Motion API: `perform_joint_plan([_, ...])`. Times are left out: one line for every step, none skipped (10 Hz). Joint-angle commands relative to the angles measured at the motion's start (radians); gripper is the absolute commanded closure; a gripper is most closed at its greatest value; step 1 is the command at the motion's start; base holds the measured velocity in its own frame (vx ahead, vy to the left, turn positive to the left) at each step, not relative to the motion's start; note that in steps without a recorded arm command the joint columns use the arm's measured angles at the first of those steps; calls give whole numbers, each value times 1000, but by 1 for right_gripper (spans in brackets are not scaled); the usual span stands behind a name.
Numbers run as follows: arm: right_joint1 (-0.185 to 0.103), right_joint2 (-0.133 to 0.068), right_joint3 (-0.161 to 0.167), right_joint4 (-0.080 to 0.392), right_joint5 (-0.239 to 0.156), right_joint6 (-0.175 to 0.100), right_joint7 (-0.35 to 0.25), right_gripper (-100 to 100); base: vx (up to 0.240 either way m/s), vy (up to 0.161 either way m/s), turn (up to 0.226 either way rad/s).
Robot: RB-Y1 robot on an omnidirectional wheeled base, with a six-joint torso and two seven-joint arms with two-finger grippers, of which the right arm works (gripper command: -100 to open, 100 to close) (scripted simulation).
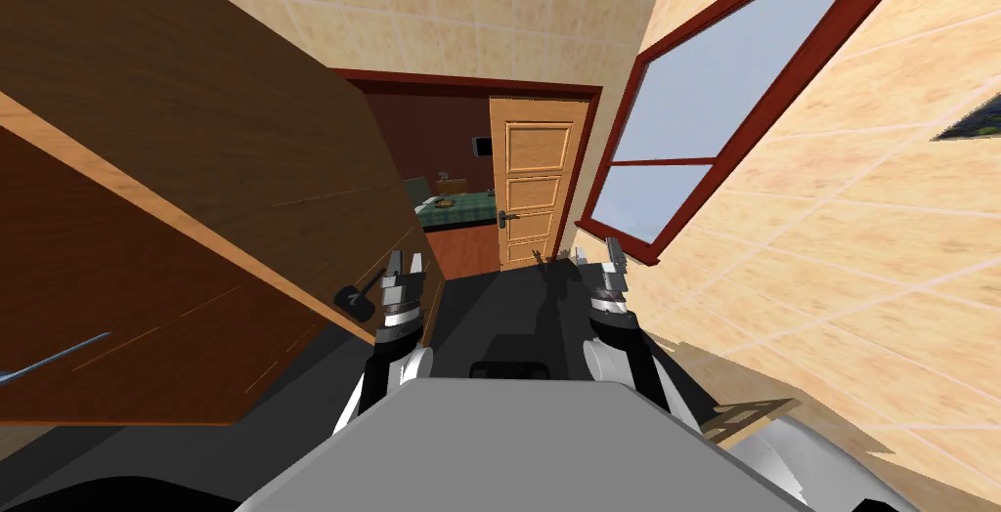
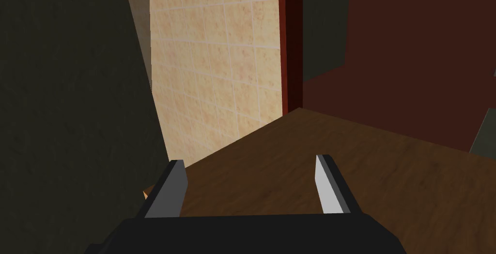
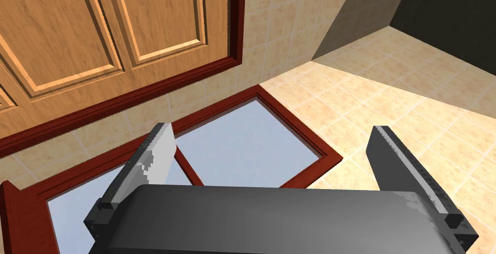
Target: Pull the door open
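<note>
A big brown wooden door (image 1: 166,242) fills my left side, swung out at a slant. Its dark lever handle (image 1: 354,299) sticks out from the edge nearest me. My left gripper (image 1: 406,264) hangs just right of that handle, apart from it, open and holding nothing. In the left wrist view the left gripper (image 2: 247,161) is over a brown wood surface (image 2: 339,168), with a tiled wall (image 2: 218,71) and a dark red frame (image 2: 292,42) beyond. My right gripper (image 1: 596,254) is also open and holding nothing, and in the right wrist view it (image 3: 273,132) faces the window (image 3: 242,139).
Ahead, a dark red doorway frame (image 1: 469,81) opens onto a room with a green bed (image 1: 455,208). A light panelled door (image 1: 533,184) with a dark handle (image 1: 503,220) stands at its right side. A red-framed window (image 1: 684,135) runs along the tiled right wall.
</note>
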Motion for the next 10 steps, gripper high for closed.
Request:
perform_joint_plan([-7,-9,-4,20,6,1,-11,-100,99,26,40])
perform_joint_plan([-11,-15,-7,34,10,2,-18,-100,164,43,33])
perform_joint_plan([-16,-21,-9,47,15,2,-26,-100,181,40,28])
perform_joint_plan([-22,-29,-13,66,21,3,-36,-100,196,4,38])
perform_joint_plan([-28,-38,-17,86,27,4,-47,-100,208,48,52])
perform_joint_plan([-36,-47,-21,108,34,5,-59,-100,197,65,46])
perform_joint_plan([-44,-56,-26,133,41,7,-73,-100,185,54,56])
perform_joint_plan([-52,-67,-31,159,49,8,-87,-100,189,43,64])
perform_joint_plan([-57,-72,-34,173,54,9,-94,-100,165,25,41])
perform_joint_plan([-67,-83,-40,201,62,10,-110,-100,175,55,56])
